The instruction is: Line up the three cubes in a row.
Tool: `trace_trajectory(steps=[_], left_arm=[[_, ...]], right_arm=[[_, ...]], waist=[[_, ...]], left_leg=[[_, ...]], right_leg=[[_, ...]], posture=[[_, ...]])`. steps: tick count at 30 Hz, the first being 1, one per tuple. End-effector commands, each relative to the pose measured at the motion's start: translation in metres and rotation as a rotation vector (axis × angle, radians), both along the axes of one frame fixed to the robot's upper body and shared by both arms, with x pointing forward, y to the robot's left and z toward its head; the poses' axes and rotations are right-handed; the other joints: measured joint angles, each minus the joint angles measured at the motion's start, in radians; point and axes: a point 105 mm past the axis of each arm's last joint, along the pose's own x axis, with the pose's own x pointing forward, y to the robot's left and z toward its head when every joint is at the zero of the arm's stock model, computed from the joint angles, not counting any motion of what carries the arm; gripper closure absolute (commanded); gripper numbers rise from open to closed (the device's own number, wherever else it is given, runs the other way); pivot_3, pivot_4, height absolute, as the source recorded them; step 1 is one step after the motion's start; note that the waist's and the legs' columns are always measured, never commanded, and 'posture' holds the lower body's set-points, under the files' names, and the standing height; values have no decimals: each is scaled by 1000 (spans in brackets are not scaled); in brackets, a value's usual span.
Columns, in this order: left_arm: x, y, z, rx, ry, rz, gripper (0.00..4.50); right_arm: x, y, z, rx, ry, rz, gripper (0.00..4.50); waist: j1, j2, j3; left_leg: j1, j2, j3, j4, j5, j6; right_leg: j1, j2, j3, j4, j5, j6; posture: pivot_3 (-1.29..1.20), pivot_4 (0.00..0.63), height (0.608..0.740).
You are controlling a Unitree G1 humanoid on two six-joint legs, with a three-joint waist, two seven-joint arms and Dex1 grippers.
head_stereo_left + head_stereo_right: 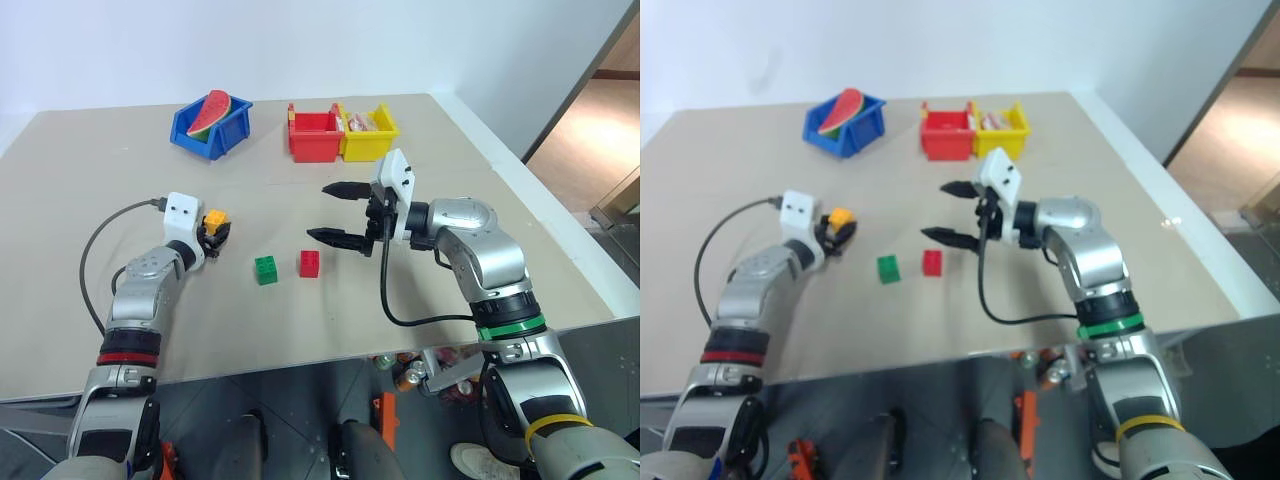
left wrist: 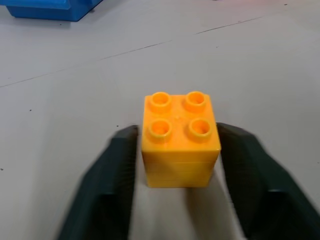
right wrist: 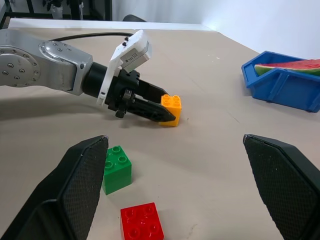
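Between the left gripper's closing fingers on the table (image 1: 120,160), orange cube (image 2: 180,139) sits upright, left of the other two. Green cube (image 1: 266,270) and red cube (image 1: 310,264) side by side, slightly apart, near table centre. Right gripper (image 1: 340,213) hovering above and right of red, fingers spread wide, grasping nothing.

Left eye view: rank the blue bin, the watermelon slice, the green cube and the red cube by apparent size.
1. Blue bin
2. Watermelon slice
3. Green cube and red cube: they look alike, so no ranking between them.
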Motion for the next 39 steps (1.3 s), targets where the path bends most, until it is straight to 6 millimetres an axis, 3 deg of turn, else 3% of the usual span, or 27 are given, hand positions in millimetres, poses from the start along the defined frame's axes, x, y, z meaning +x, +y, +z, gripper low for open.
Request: trace_trajectory(steps=[1,7,11,16,18,22,29,39], left_arm=[[3,5,19,6,-64,32,3170],[-8,15,28,6,-129,115,3170],[-34,3,37,15,-183,75,3170],[-63,8,39,34,-182,144,3170],[-80,12,34,24,-172,195,3170],[-105,-3,18,19,-131,199,3170],[-118,-8,12,-6,-107,256,3170],[-116,-19,0,-41,-46,227,3170]], right_arm=[[-2,0,8,-4,-44,14,0],[-3,-2,6,-18,-51,22,0],[-5,-3,5,-23,-50,25,0],[-6,-4,4,-28,-49,29,0],[-6,-5,4,-31,-48,33,0],[-6,-2,1,-41,-45,48,0],[-5,-2,1,-47,-46,55,0],[-5,-3,-1,-59,-47,55,0]], waist=[[0,0,0],[0,0,0],[-1,0,0],[0,0,0],[-1,0,0],[-2,0,0],[-1,0,0],[-1,0,0]], left_leg=[[0,0,0,0,0,0],[0,0,0,0,0,0],[0,0,1,-1,-1,-1],[0,1,1,-1,-2,-2],[0,1,1,-1,-2,-2],[1,1,4,0,-2,-3],[0,1,3,0,-3,-4],[-1,2,3,0,-3,-3]], right_leg=[[0,0,0,0,0,0],[0,0,0,0,0,0],[0,0,1,0,0,0],[0,0,2,0,-1,-1],[-1,0,1,0,0,0],[-1,-1,4,-1,0,0],[0,-2,1,-1,0,0],[0,-1,1,-5,0,1]], posture=[[0,150,740],[0,150,740],[0,150,740],[0,150,740],[0,150,740],[0,150,740],[0,150,740],[0,150,740]])
